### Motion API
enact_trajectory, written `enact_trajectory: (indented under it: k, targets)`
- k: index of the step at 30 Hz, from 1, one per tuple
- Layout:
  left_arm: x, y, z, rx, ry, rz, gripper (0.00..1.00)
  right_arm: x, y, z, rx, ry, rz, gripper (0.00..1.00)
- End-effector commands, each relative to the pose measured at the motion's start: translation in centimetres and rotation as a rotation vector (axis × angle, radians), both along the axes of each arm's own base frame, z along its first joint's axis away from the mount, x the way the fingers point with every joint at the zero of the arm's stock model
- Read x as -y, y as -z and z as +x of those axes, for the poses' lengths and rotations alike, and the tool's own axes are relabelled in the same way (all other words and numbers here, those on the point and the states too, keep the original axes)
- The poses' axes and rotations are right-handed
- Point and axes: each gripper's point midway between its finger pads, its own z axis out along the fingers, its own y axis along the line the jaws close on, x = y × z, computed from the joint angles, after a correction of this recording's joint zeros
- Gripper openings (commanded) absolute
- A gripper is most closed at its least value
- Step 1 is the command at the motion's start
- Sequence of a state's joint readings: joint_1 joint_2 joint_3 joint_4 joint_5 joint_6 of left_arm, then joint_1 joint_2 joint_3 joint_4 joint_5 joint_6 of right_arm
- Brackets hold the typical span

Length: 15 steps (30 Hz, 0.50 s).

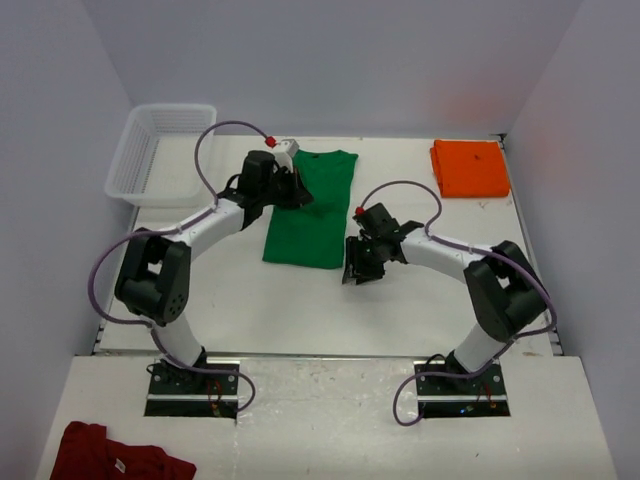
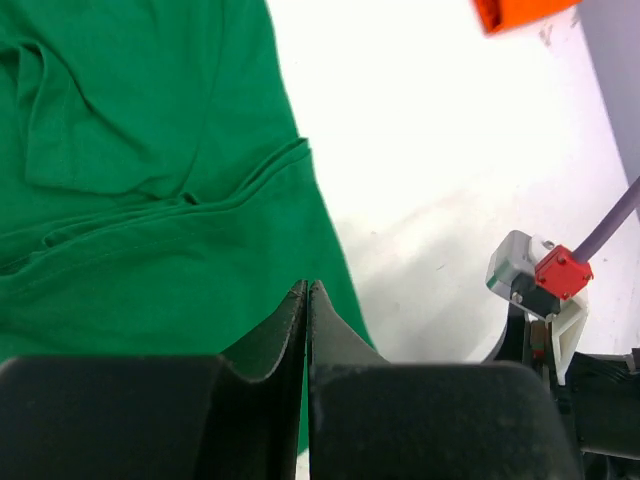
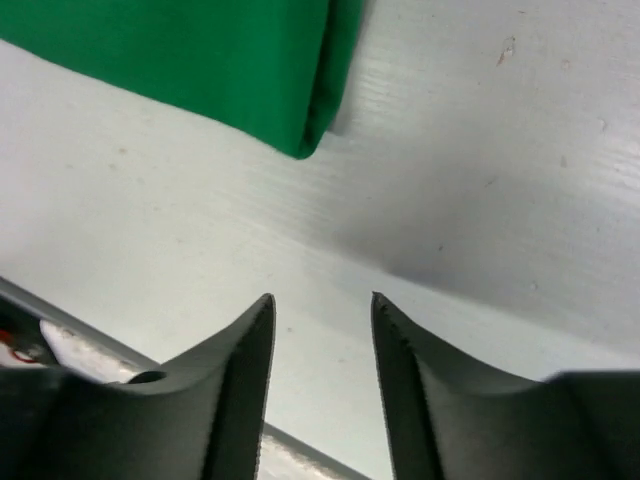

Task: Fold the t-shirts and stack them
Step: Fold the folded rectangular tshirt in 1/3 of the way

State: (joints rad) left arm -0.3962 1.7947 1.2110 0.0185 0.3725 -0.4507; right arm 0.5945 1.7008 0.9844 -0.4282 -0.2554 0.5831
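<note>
The green t-shirt [image 1: 310, 210] lies on the table folded lengthwise into a long strip, collar end to the back. It fills the left part of the left wrist view [image 2: 130, 180]. My left gripper [image 1: 296, 196] hovers over its upper left part with jaws shut [image 2: 307, 290]; no cloth shows between them. The orange t-shirt [image 1: 470, 167] lies folded into a small rectangle at the back right; its corner shows in the left wrist view [image 2: 520, 12]. My right gripper [image 1: 356, 268] is open and empty [image 3: 322, 300] over bare table just off the green shirt's near right corner [image 3: 220, 60].
A white mesh basket [image 1: 160, 150] stands at the back left corner. A dark red garment [image 1: 110, 455] with a white tag lies on the lower shelf at the near left, in front of the arm bases. Walls close in the table at back and sides.
</note>
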Motion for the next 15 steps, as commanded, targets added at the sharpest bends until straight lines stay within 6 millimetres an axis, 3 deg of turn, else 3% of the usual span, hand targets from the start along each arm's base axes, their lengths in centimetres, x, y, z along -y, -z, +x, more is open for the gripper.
enact_trajectory:
  k: [1, 2, 3, 5, 9, 15]
  targets:
    - [-1.2, -2.3, -1.3, 0.029, -0.063, 0.037, 0.0, 0.1, -2.9, 1.1, 0.107, 0.008, 0.047, 0.48]
    - [-1.7, -2.7, -1.5, 0.027, -0.089, 0.047, 0.0, 0.3, -3.0, 1.2, 0.098, 0.017, 0.063, 0.57]
    - [-3.0, -1.7, -1.8, -0.004, -0.142, 0.093, 0.0, 0.1, -3.1, 1.5, 0.094, 0.021, 0.089, 0.6]
    - [-3.8, -1.6, -2.3, -0.025, -0.184, 0.104, 0.0, -0.3, -3.2, 1.8, 0.072, 0.029, 0.149, 0.61]
    - [-4.5, -0.4, -3.8, -0.053, -0.185, 0.101, 0.0, -1.2, -2.1, 2.8, 0.036, 0.045, 0.175, 0.61]
    - [-5.3, 0.9, -5.3, -0.069, -0.186, 0.115, 0.0, -1.7, -0.2, 4.4, -0.014, 0.072, 0.172, 0.49]
